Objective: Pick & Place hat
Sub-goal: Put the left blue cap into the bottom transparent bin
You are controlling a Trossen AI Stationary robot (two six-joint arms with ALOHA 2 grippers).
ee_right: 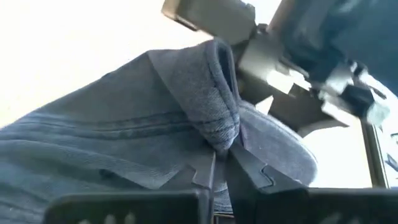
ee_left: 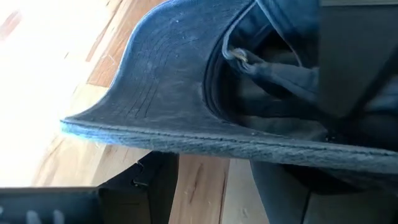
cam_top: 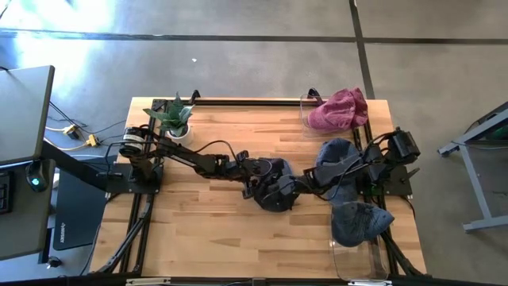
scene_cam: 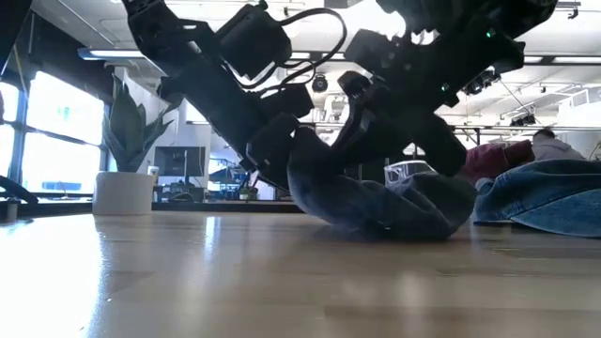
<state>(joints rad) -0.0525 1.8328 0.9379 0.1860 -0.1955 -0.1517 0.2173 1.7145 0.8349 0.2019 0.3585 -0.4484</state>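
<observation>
you have the hat [cam_top: 274,191] near the middle of the tabletop [cam_top: 214,230], with both arms meeting over it. the right end effector [ee_right: 221,163] is pinched together on a fold of the hat's cloth, a ridge of denim bunched between its tips. the left end effector [cam_top: 258,181] sits at the hat's other side; its wrist view is filled by the brim [ee_left: 205,140] and the hollow of the crown, and its jaws look parted around the brim edge, though you cannot tell there whether they bear on it.

for the lift, i judge you want to rise slowly and straight, since the right grip holds only a thin pleat that may slide out if you jerk. keep the two arms moving together so the cloth is not stretched between them, and watch that the cap clears the tabletop before you carry it sideways.

the hat is soft washed denim, blue-grey, with rows of stitching on a stiffer curved brim and a frayed edge; the crown is limp and collapses into folds. the tabletop is pale wood in butted strips, smooth. two more denim hats [cam_top: 357,222] lie at the right side, a pink cloth [cam_top: 340,109] at the far right corner, and a plant [cam_top: 176,119] in a white pot at the far left
</observation>
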